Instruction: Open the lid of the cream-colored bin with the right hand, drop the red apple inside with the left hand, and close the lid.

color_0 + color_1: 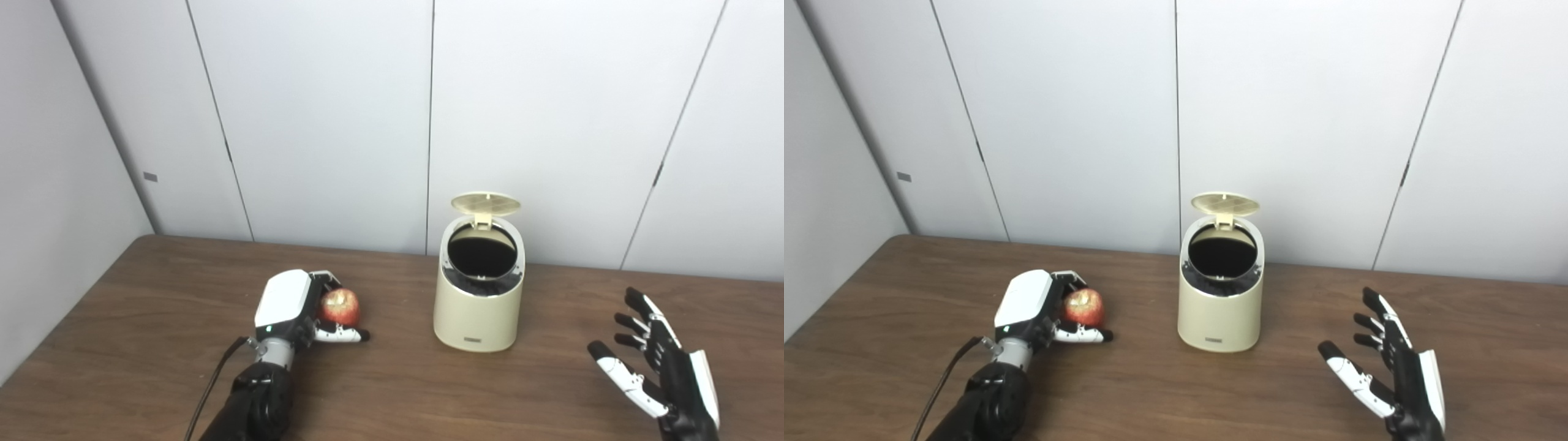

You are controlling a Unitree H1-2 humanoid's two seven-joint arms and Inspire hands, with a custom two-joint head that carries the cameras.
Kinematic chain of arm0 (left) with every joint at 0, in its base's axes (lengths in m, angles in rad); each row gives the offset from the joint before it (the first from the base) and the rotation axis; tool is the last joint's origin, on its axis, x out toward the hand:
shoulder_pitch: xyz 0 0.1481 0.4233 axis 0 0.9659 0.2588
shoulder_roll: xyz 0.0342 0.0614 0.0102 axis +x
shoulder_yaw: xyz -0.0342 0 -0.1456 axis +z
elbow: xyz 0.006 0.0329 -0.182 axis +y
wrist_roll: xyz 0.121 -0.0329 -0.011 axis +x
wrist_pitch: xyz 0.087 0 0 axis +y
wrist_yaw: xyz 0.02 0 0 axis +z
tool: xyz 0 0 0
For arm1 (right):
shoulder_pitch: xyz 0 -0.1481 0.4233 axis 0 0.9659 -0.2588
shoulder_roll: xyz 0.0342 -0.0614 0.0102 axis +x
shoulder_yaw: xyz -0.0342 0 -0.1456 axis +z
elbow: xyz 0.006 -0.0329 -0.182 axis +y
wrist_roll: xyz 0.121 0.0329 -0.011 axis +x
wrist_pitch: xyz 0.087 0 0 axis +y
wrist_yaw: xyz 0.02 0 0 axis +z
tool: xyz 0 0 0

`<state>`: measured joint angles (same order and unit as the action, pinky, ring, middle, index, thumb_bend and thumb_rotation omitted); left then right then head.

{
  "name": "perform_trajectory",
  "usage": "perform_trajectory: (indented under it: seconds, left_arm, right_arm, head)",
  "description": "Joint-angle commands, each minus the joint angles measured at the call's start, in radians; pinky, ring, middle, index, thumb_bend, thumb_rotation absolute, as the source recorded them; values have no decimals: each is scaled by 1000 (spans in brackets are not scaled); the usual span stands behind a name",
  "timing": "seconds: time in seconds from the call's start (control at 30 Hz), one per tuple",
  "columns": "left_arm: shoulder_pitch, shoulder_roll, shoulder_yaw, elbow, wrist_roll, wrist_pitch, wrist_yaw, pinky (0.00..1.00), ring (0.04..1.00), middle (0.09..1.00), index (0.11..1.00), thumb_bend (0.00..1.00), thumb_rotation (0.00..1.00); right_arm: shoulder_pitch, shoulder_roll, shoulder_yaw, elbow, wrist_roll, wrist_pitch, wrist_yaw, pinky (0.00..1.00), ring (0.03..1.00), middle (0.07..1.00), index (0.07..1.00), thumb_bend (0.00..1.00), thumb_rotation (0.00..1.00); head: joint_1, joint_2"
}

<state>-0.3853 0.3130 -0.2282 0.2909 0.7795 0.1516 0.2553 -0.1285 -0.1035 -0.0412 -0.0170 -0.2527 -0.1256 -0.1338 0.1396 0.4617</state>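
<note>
The cream-colored bin (478,306) stands upright at the middle of the table. Its round lid (486,204) is flipped up at the back, and the dark opening (481,251) shows. The red apple (340,307) is left of the bin at table level. My left hand (294,306) is closed around it, fingers behind and thumb in front. My right hand (658,367) is open with fingers spread, empty, to the right of the bin and apart from it. In the right eye view the apple (1084,307), the bin (1220,309) and the right hand (1387,373) stand the same way.
The brown wooden table (153,318) runs up to grey wall panels at the back and a wall on the left. A black cable (211,383) trails from my left wrist toward the front edge.
</note>
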Motion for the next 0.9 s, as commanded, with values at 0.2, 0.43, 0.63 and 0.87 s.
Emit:
perform_trajectory:
  seconds: [0.2,0.43,0.63,0.87]
  left_arm:
    - [-82,3,-47,-179,90,-18,-18,701,569,471,501,526,0]
    - [-166,-18,-70,-239,137,-20,-60,711,582,481,488,527,0]
    - [-206,-33,-69,-281,149,-13,-108,759,585,475,495,526,0]
    - [-248,-50,-65,-304,149,-19,-147,751,582,473,497,526,0]
  right_arm:
    - [-41,12,5,5,-25,-33,-28,697,804,887,877,546,501]
    - [-47,22,19,10,-63,-19,-43,684,801,878,877,544,514]
    - [-51,31,27,20,-79,-21,-54,694,804,888,881,551,523]
    - [-62,45,36,32,-94,-30,-78,680,793,886,878,562,525]
  head:
    - [-18,-15]
    - [-46,-28]
    - [-67,-36]
    - [-85,-41]
